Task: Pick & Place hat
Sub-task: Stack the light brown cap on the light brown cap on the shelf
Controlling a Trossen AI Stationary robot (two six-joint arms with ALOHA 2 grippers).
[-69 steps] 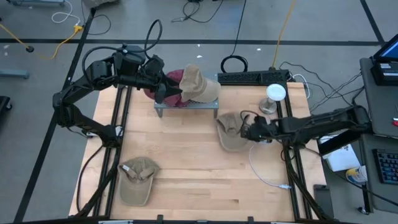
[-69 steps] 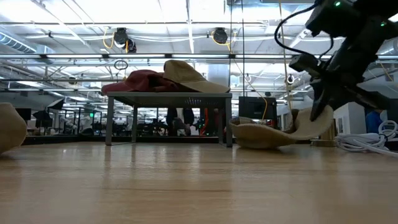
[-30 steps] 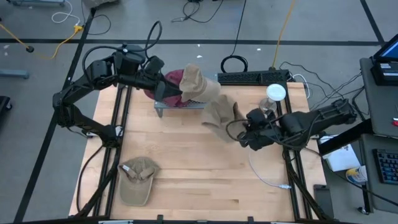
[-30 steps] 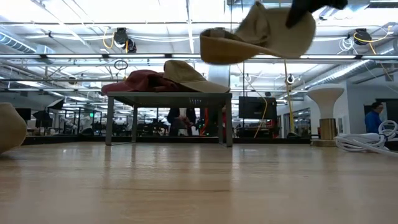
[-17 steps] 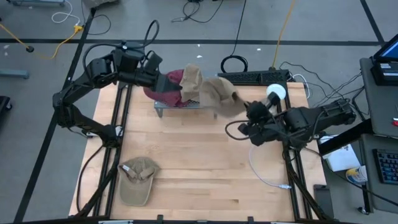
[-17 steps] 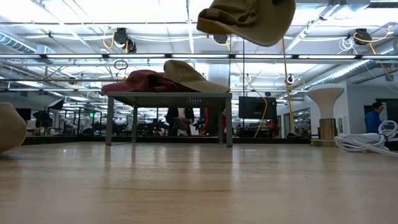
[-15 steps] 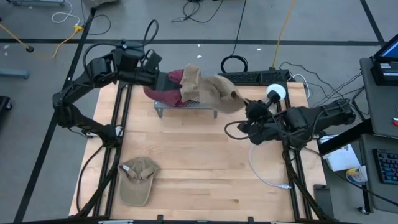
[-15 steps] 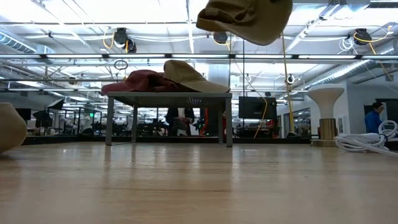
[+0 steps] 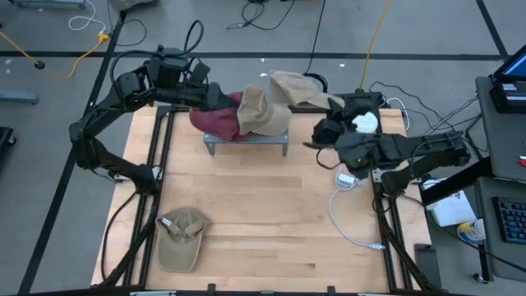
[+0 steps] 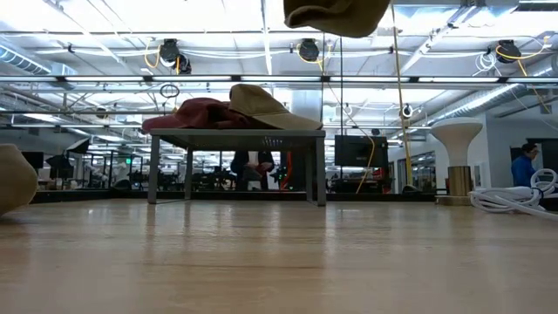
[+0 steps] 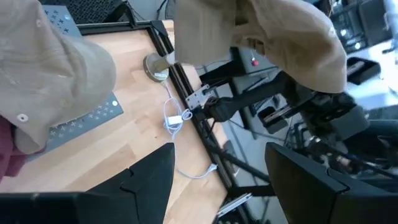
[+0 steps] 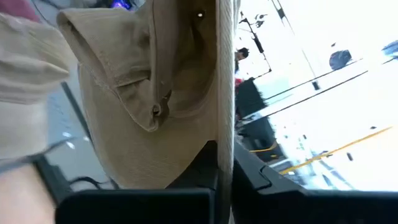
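From above, a pale wooden table (image 9: 263,214) stands on a grey floor strewn with cables. At its far edge a small metal stand (image 9: 246,140) carries a maroon hat (image 9: 215,119) and a tan hat (image 9: 261,111). The right gripper (image 9: 329,105) holds a third tan hat (image 9: 297,89) in the air above the stand's far right corner, fingers clenched on its brim. The left gripper (image 9: 215,97) hangs over the maroon hat. Another tan cap (image 9: 182,238) lies near the table's front left, well apart from the rest. A white lamp-like object (image 9: 363,123) and a white cable (image 9: 349,222) sit by the right rail.

At table height, the stand (image 10: 235,164) shows with both hats on top, a wide hall with ceiling lights behind, and a person (image 10: 525,166) far to the right. The lifted hat (image 10: 338,14) is cut off by the upper edge — its gripper is out of sight here. A tan shape at the left edge is only partly in frame.

The left wrist camera shows the left arm's two dark fingers (image 11: 149,180) spread apart, grasping nothing, with the held hat (image 11: 280,37) beyond.

The right wrist camera shows the held hat's underside (image 12: 155,93) in the middle — the brim runs down between the dark fingers; the room behind is washed out.
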